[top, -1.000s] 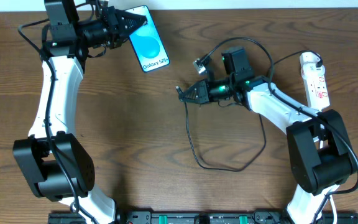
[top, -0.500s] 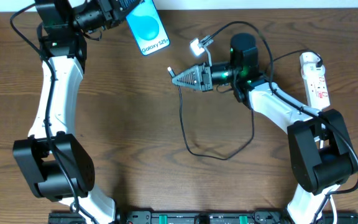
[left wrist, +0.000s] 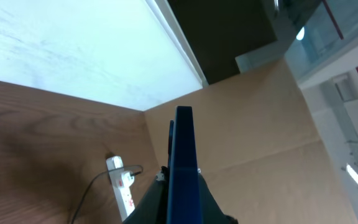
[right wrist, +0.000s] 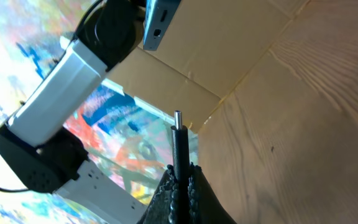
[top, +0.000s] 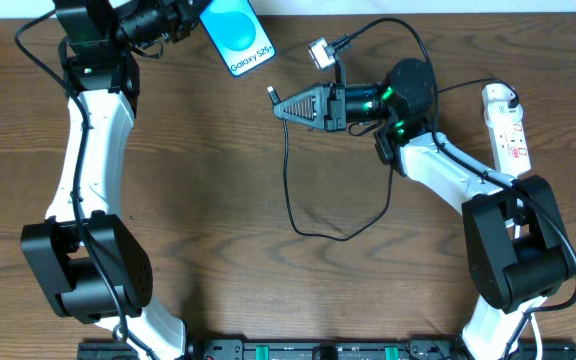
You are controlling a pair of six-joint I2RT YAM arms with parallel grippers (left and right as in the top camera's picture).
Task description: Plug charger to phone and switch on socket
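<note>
Holding phone (top: 236, 35), upper left of frame, clamped in my left gripper (top: 196, 14); charger (top: 288, 170) tip pinched in my right gripper (top: 280, 103), top centre, near but apart. Socket (top: 508, 135) at right edge (switch untouched, I judge). Square tip to port (right wrist: 158, 31) before pushing.

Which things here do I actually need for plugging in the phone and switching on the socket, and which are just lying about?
For the job:
- phone, held in the left gripper
- charger, its tip held in the right gripper
- socket, at the right edge

Not part of it:
- cardboard panel at the table's edge
- table itself
</note>
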